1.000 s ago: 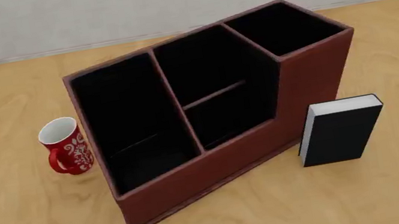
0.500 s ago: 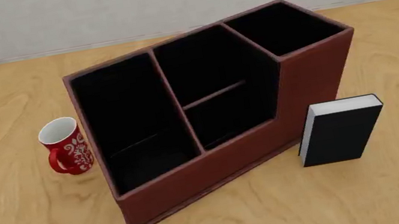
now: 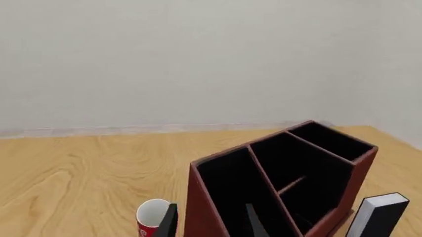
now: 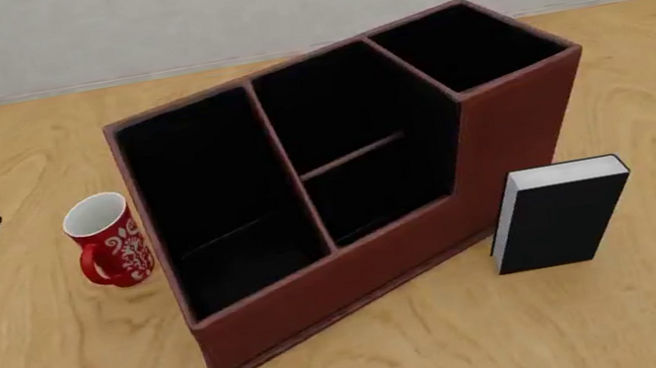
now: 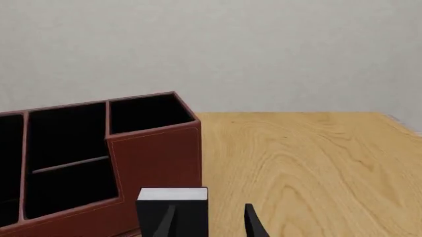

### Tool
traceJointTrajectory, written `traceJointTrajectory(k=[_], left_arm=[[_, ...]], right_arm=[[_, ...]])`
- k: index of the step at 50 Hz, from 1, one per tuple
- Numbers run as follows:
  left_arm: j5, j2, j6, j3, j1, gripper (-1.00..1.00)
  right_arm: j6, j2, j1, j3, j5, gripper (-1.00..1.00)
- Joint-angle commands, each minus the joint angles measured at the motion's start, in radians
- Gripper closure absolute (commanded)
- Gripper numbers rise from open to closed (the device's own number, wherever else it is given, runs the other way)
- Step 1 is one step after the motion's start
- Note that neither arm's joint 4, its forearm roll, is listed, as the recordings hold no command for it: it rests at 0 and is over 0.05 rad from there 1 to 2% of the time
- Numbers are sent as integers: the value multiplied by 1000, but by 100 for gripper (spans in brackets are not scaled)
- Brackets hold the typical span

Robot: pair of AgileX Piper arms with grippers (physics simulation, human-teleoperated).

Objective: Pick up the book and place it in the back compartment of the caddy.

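Black lining hides the caddy (image 4: 356, 269) cell floors; all cells, back compartment (image 4: 335, 108) included, look empty. Book (image 4: 560, 215) upright on the surface (image 4: 16, 156) just beside the caddy. Both end effectors mostly cropped: left (image 3: 211, 222) and right (image 5: 209, 223) fingers apart, gripping nothing.

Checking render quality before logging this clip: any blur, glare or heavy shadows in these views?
Front view: sharp and evenly lit, no glare; the caddy has cells so black that their floors barely read, and the book casts hardly any shadow. Left wrist view: crisp, mostly blank wall; mug cropped at the edge. Right wrist view: crisp, flat light, no distortion.
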Motion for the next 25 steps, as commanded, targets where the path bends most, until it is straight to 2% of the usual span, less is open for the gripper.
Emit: traceJointTrajectory(k=[1,5,7,15,25], left_arm=[[45,167,19,-217,-122,-100],[43,199,23,-244,-138,-100],[47,217,-3,-268,-142,-100],[66,301,20,-370,-204,-100],[86,369,34,-417,-267,-100]], right_arm=[[-2,-2,0,0,0,-100],[1,-1,0,-1,3,-100],[1,-1,0,-1,3,-100],[-1,-2,0,-1,3,-100],[1,-3,0,-5,8,-100]])
